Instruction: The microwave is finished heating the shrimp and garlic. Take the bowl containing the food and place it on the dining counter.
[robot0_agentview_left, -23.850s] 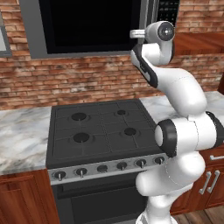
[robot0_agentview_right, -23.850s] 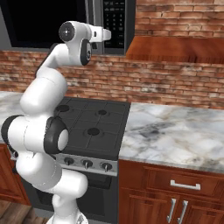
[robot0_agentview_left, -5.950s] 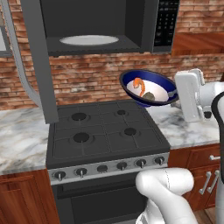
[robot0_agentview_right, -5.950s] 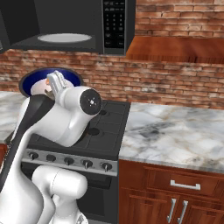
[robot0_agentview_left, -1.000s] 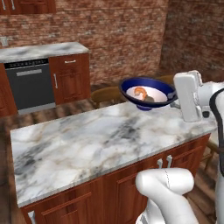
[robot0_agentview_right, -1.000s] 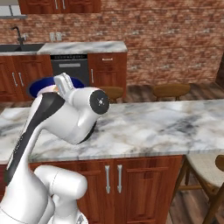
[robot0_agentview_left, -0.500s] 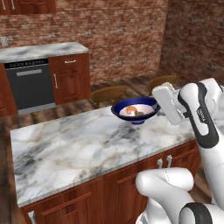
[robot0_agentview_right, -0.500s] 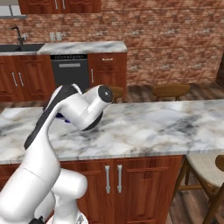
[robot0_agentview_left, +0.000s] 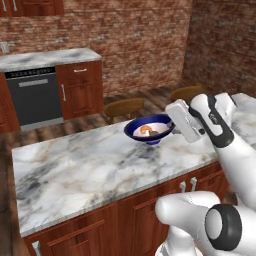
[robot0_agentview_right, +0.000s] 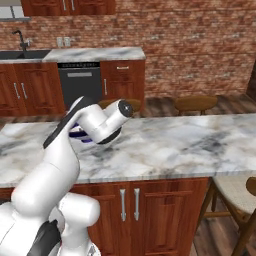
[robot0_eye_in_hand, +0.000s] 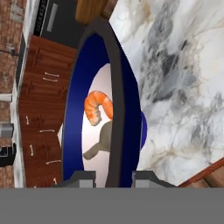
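Gripper (robot0_eye_in_hand: 113, 177) jaws clamped on bowl (robot0_agentview_left: 148, 130) rim | shrimp (robot0_eye_in_hand: 97, 106), garlic (robot0_eye_in_hand: 99, 141) inside | bowl over dining counter (robot0_agentview_left: 85, 170)

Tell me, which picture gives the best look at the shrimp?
The hand view: the shrimp sits large and orange inside the bowl. The left base view shows it as a small orange speck; in the right base view the arm covers it.

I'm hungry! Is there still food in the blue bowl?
Yes, not empty. The bowl holds an orange shrimp and a grey-brown garlic lump on its white inside.
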